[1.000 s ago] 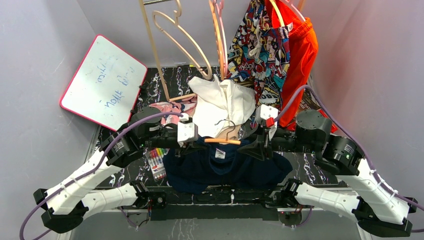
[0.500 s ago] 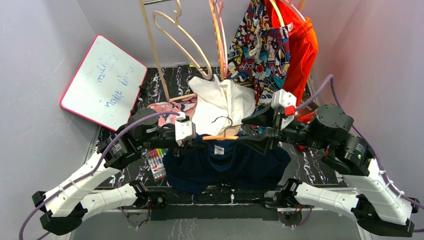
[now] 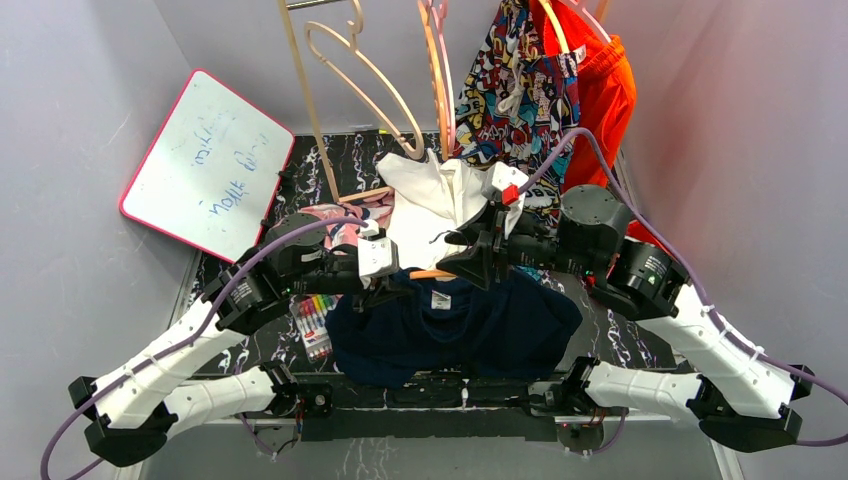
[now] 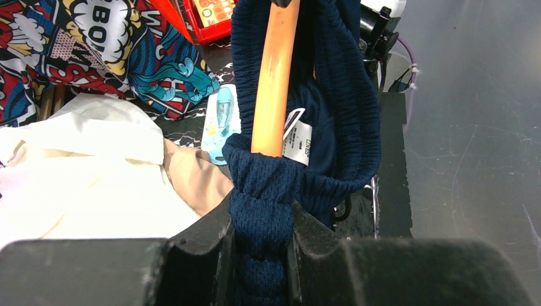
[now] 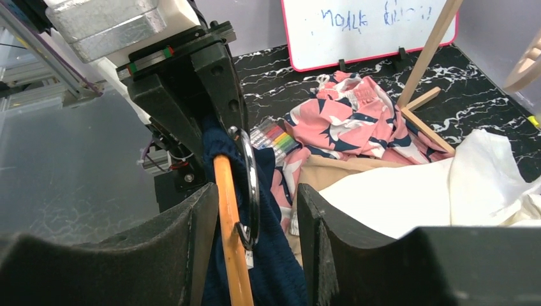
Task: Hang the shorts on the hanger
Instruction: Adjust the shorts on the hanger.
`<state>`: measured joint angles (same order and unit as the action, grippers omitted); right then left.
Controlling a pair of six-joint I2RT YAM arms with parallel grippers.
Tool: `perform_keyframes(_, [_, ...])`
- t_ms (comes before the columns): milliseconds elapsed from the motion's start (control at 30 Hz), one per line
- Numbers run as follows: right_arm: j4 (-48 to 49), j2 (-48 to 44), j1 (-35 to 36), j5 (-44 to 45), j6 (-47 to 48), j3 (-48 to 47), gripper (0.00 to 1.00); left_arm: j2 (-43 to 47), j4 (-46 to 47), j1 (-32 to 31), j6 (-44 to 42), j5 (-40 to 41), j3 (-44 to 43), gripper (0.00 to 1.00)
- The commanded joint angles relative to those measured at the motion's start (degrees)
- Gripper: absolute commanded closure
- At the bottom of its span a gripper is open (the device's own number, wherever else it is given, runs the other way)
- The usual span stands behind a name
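The navy shorts (image 3: 470, 330) hang in front of the arm bases, their elastic waistband (image 4: 344, 95) over the left end of the orange-tan hanger (image 4: 274, 76). My left gripper (image 4: 263, 236) is shut on the bunched waistband at the hanger's left end (image 3: 395, 285). My right gripper (image 5: 255, 217) is open at the hanger's middle (image 3: 470, 262). Between its jaws stand the orange bar (image 5: 226, 210) and the dark metal hook (image 5: 252, 185); the bar lies close to one finger (image 5: 191, 236). The shorts hang below the hanger's right half.
Behind the shorts lies a pile with a white garment (image 3: 440, 205) and a pink patterned one (image 3: 335, 215). A whiteboard (image 3: 205, 165) leans at the left. Pale hangers (image 3: 370, 80), comic-print shorts (image 3: 515, 100) and orange shorts (image 3: 600, 110) hang at the back. Markers (image 3: 313, 325) lie left.
My right gripper opened off the right end of the shorts, rose, then swung left to the hanger's middle. The left gripper has kept its grip and place.
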<state>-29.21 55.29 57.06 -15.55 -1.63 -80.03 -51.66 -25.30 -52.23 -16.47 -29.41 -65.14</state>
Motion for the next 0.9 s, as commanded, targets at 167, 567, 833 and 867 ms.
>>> perform_keyframes(167, [2.53, 1.13, 0.16, -3.59, -1.73, -1.04, 0.44, 1.18, 6.14, 0.12, 0.28, -1.18, -3.87, 1.0])
perform_keyframes(567, [-1.77, 2.72, 0.1, -6.37, -3.29, -2.23, 0.8, 3.21, 6.75, 0.16, -0.73, 0.32, -2.79, 1.0])
perform_keyframes(833, [6.73, -3.02, 0.13, -2.26, -3.94, 2.39, 1.0, 3.37, 6.06, 0.17, 0.18, 2.51, -2.52, 0.51])
perform_keyframes(867, [7.88, -3.98, 0.14, -1.53, -3.69, 2.79, 1.0, 3.45, 5.73, 0.17, 0.28, 2.45, -2.33, 0.43])
